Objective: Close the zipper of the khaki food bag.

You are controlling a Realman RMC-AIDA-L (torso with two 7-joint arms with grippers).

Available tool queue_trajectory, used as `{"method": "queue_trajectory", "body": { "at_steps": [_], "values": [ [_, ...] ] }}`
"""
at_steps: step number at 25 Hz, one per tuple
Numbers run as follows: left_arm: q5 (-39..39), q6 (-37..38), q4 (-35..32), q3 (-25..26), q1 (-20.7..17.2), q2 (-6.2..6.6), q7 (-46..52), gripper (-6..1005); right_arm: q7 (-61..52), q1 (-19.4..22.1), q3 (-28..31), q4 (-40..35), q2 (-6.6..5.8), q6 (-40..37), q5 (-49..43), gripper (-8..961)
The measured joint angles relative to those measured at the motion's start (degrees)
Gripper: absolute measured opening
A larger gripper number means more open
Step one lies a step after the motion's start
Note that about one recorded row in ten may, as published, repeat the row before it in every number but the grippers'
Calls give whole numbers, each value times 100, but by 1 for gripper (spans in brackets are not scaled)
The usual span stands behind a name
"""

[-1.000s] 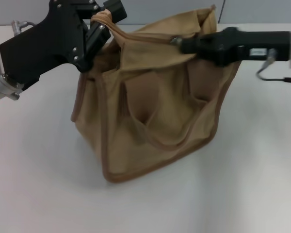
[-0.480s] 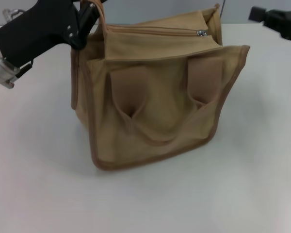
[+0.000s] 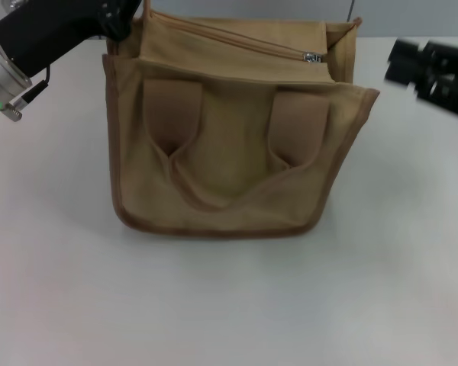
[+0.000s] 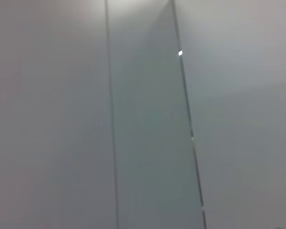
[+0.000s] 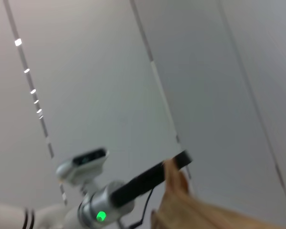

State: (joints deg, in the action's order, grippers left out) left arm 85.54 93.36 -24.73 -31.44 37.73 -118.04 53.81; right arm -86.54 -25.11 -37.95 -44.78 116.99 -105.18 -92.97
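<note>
The khaki food bag [image 3: 229, 152] stands upright in the middle of the head view, its front pocket and one looped strap handle facing me. The zipper [image 3: 237, 40] runs along the top, and its silver slider [image 3: 313, 56] sits near the bag's right end. My left gripper [image 3: 128, 11] is at the bag's top left corner, shut on the fabric there and partly cut off by the picture's edge. The right wrist view shows that same gripper [image 5: 178, 162] meeting the bag's corner [image 5: 190, 210]. My right gripper [image 3: 427, 67] hangs right of the bag, apart from it.
The bag rests on a white table [image 3: 229, 305]. A grey panelled wall [image 4: 143, 114] fills the left wrist view. The left arm's wrist, with a green light [image 5: 101, 216], shows in the right wrist view.
The right gripper has let go at the slider and pulled away to the right. The left gripper has moved left, and the bag has turned square to me.
</note>
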Motion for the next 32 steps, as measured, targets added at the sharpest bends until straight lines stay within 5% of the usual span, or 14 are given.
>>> {"method": "queue_trajectory", "body": {
  "at_steps": [7, 17, 21, 25, 32],
  "values": [
    [-40, -421, -129, 73, -110, 9, 791, 0, 933, -70, -15, 482, 62, -235, -636, 450],
    [-92, -77, -281, 80, -809, 23, 1168, 64, 1259, -346, -348, 914, 120, -92, -957, 610],
    [266, -51, -717, 45, -1168, 217, 1817, 216, 1261, -348, -430, 917, 175, 112, -960, 774],
    [652, 11, -1056, 6, -1452, 460, 2410, 491, 1266, -352, -507, 940, 189, 250, -960, 774],
    [1131, 665, -1460, 59, -1723, 848, 2976, 718, 1297, -443, -830, 1068, 197, 589, -960, 775]
  ]
}}
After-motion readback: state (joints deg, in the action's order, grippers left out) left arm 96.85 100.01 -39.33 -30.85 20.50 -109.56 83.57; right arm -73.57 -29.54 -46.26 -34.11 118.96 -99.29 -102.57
